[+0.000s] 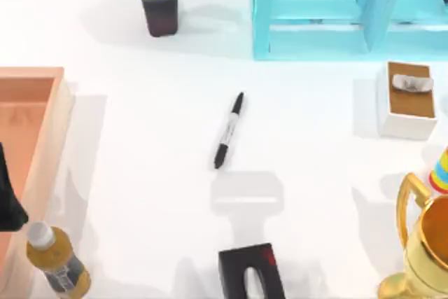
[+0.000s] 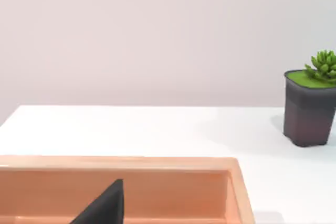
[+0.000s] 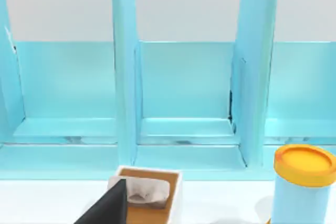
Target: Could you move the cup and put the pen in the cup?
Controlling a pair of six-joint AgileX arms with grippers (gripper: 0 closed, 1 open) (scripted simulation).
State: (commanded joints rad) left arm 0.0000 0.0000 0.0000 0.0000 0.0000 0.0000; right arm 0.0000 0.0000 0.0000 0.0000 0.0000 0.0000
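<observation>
Mid-table, pen (image 1: 229, 130) lying flat — untouched, no end effector near

Table (image 1: 154, 138) is showing plain white w/ soft grey shadows; pen (image 1: 229, 131) is showing black w/ a pale grey-white band mid-body. Plant pot (image 1: 159, 10) is showing dark grey-purple w/ bright green top & green succulent, tray (image 1: 42, 124) is showing peach-orange, shelf unit (image 1: 315, 26) is showing light turquoise. Small box (image 1: 409, 120) is showing white outside & brown inside w/ a grey-white bit in it, trophy (image 1: 423, 250) is gleaming gold, bottle (image 1: 59, 260) is showing amber w/ a whitish cap & dark label, container (image 3: 302, 187) is showing pale blue w/ orange-yellow lid
</observation>
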